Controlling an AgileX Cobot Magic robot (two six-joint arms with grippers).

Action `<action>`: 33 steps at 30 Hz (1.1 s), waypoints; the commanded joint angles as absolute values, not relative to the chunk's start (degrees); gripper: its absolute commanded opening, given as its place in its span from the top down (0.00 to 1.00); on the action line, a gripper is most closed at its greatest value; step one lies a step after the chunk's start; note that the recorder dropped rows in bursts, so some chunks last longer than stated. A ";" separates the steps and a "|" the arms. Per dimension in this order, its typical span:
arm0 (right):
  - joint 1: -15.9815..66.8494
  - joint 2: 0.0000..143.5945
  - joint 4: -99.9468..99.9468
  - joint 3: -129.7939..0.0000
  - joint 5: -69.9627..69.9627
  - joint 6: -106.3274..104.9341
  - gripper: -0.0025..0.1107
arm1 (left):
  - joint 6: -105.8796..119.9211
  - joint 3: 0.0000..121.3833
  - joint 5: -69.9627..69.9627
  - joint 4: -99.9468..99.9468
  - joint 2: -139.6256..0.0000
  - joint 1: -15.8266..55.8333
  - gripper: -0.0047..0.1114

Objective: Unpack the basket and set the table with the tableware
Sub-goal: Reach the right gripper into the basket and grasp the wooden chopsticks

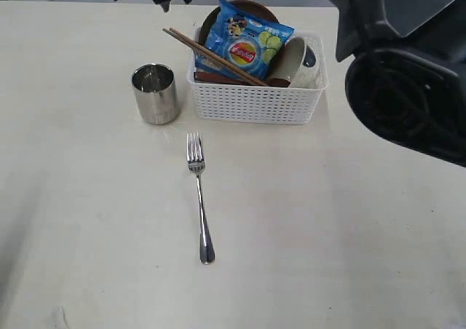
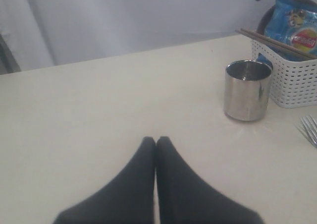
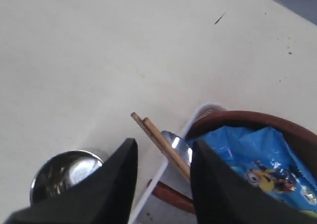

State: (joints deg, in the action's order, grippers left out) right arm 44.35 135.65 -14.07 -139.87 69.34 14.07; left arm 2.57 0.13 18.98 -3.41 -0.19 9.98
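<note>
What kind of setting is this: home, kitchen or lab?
Probably a lab bench staged as a dining table: a bare cream table, a plain grey backdrop, and only a white basket, steel cup and fork set out.

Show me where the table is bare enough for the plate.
Widest bare table lies right of the fork, in front of the basket; another patch left of fork and cup. Crowded: the gap between cup and basket, where chopsticks jut out under the right claw.
</note>
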 commanded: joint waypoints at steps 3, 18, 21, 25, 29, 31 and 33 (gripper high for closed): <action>43.32 135.53 -15.91 -135.61 69.96 8.64 0.66 | 2.55 0.00 18.45 -2.92 0.00 9.84 0.96; 40.68 135.76 -11.09 -126.54 69.96 -1.37 0.66 | 2.55 0.00 18.45 -2.92 0.00 9.84 0.96; 40.68 136.20 -15.90 -126.42 69.96 -0.86 0.66 | 2.55 0.00 18.45 -2.92 0.00 9.84 0.96; 40.68 136.45 -17.81 -126.42 69.96 -0.44 0.66 | 2.55 0.00 18.45 -2.92 0.00 9.84 0.96; 40.68 137.87 -15.49 -126.42 69.96 -1.43 0.66 | 2.55 0.00 18.45 -2.92 0.00 9.84 0.96; 40.68 138.72 -15.35 -126.42 69.96 -1.71 0.66 | 2.55 0.00 18.45 -2.92 0.00 9.84 0.96; 40.68 139.26 -15.35 -126.42 69.96 -1.71 0.66 | 2.55 0.00 18.45 -2.92 0.00 9.84 0.96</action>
State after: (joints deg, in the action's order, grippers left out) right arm 40.93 138.71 -15.78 -126.54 70.05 -1.08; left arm 2.57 0.13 18.98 -3.41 -0.19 9.98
